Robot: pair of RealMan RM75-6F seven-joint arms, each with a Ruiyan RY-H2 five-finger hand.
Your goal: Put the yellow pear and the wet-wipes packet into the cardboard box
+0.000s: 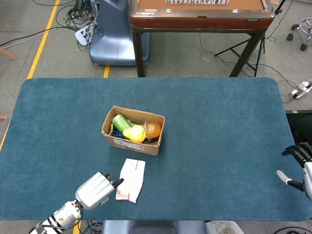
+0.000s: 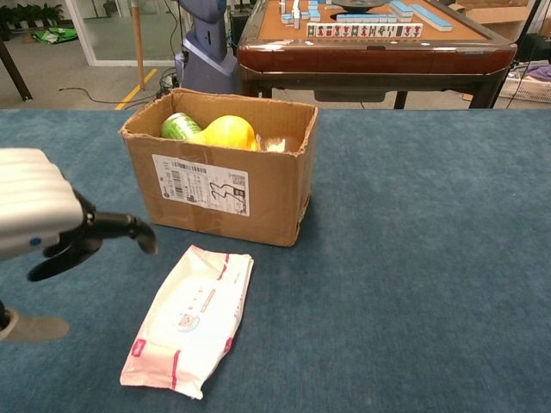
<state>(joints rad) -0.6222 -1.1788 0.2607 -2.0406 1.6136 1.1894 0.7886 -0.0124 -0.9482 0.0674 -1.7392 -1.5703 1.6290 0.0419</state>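
Lying before cardboard box [image 2: 225,183], wet-wipes packet [image 2: 190,318], green can [image 2: 179,127] beside yellow pear [image 2: 227,132]

We see the cardboard box [image 2: 225,176] left of centre on the blue surface [image 2: 413,258], the yellow pear [image 2: 227,132] inside it beside a green can [image 2: 180,126]. The wet-wipes packet [image 2: 191,317] lies flat in front of the box, lower left. At the left edge the left hand [image 2: 52,225] hovers near the packet, dark fingers [image 2: 120,229] apart, holding nothing.
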